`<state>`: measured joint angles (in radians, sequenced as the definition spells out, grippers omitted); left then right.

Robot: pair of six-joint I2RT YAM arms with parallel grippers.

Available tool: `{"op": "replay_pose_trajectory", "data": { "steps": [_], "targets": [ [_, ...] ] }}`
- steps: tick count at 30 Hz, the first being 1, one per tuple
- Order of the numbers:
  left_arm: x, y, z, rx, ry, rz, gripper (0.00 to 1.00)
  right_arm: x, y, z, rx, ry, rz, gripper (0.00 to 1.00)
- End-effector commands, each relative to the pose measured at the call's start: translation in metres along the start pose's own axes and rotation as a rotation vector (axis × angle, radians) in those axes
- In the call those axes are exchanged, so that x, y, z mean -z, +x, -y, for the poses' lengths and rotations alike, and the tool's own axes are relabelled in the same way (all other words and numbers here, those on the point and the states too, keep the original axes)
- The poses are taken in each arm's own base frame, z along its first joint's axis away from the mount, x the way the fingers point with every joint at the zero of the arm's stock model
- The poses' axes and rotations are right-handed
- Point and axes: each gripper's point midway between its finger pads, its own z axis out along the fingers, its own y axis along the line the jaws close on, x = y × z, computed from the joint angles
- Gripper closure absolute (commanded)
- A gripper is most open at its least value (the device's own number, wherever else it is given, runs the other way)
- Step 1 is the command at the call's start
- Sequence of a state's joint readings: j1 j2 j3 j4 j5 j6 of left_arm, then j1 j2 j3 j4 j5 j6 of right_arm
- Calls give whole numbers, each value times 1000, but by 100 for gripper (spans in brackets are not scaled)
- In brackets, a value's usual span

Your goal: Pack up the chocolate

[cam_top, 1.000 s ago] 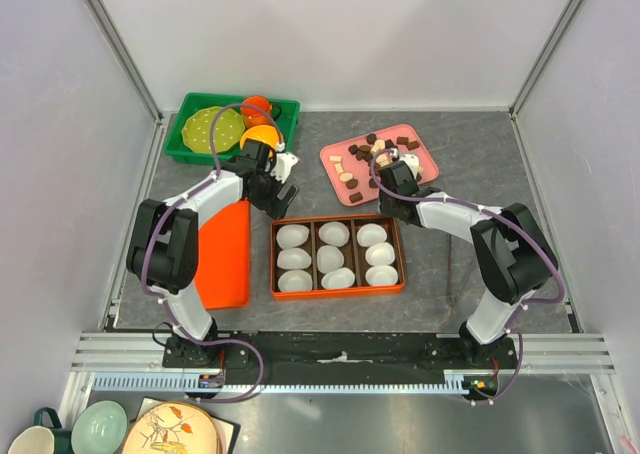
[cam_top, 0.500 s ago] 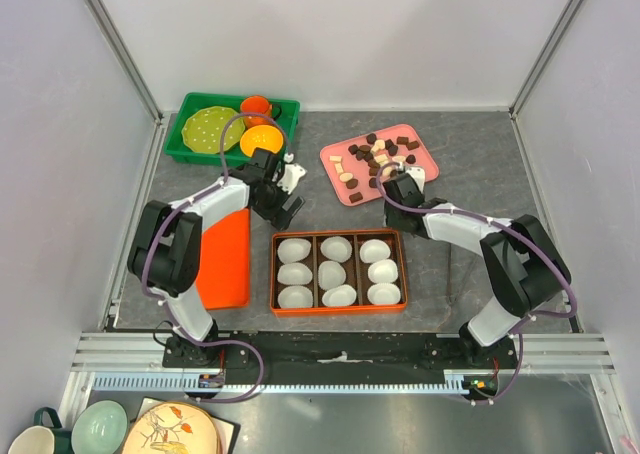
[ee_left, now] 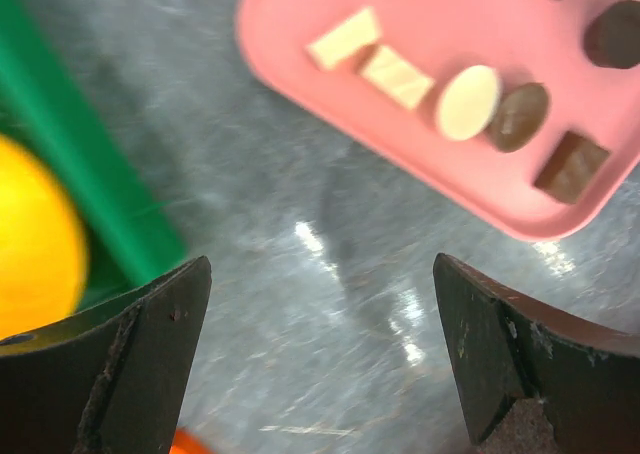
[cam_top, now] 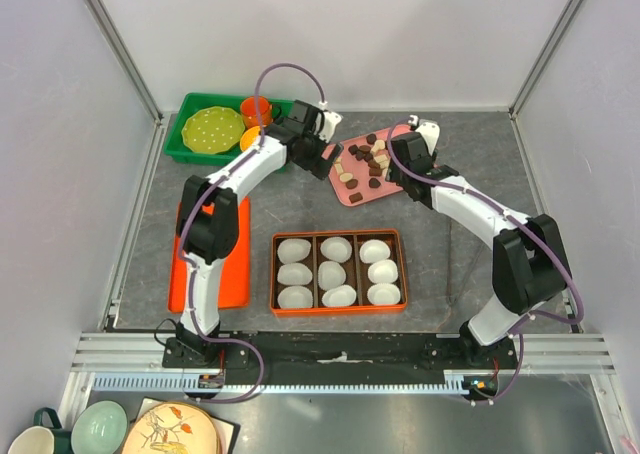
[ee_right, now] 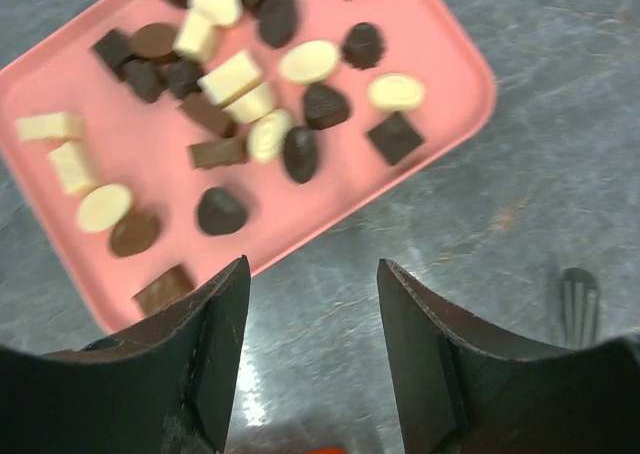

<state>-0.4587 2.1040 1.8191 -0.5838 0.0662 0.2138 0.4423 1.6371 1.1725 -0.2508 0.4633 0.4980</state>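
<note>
Left pincer [ee_left: 322, 274]: jaws spread wide, nothing between them and nothing touching either finger. It hangs over bare table [ee_left: 250, 144] in the gap between the green bin [ee_left: 70, 154] and the pink tray [ee_left: 290, 14]. A yellow bowl [ee_left: 30, 244] shows inside the bin at the edge of the wrist view.

Right pincer [ee_right: 312, 274]: jaws parted – less widely than the left – and likewise empty. It hovers above the table just off one edge of the tray, with the fingers clear of the rim.

Chocolate [ee_right: 300, 154]: all visible pieces lie loose on the tray, dark, brown and cream, square and oval. Most bunch together in a cluster; a few lie along the edge nearest the left pincer.

Box [cam_top: 272, 274]: sits nearer the arm bases, well apart from the tray. It holds three columns of white cups [cam_top: 293, 251] – nine in total. From the top view no chocolate can be made out in any cup.
</note>
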Motion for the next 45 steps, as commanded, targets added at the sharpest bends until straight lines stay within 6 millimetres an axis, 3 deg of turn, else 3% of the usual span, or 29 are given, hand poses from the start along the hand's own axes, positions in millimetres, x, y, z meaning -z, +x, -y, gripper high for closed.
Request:
{"op": "replay_pose_trajectory", "data": {
  "steps": [1,5,10,22,30,35,45],
  "targets": [
    [-15,11,28,70,31,-76,1,0,-21,25,-44,71,45,38],
    [-29,24,33,88,20,-107,1,-4,-13,44,-74,107,28,38],
    [-39,30,32,134,-2,-107,4,-2,-9,54,-82,116,33,38],
    [-56,25,37,246,-3,-92,4,-4,7,57,-60,107,7,39],
    [-72,35,40,270,-20,-121,4,-6,12,55,-59,93,-2,39],
    [-64,26,45,287,9,-101,4,-8,19,54,-55,84,-18,39],
    [-28,12,36,300,1,-43,6,-12,24,51,-51,68,-27,40]
  ]
}}
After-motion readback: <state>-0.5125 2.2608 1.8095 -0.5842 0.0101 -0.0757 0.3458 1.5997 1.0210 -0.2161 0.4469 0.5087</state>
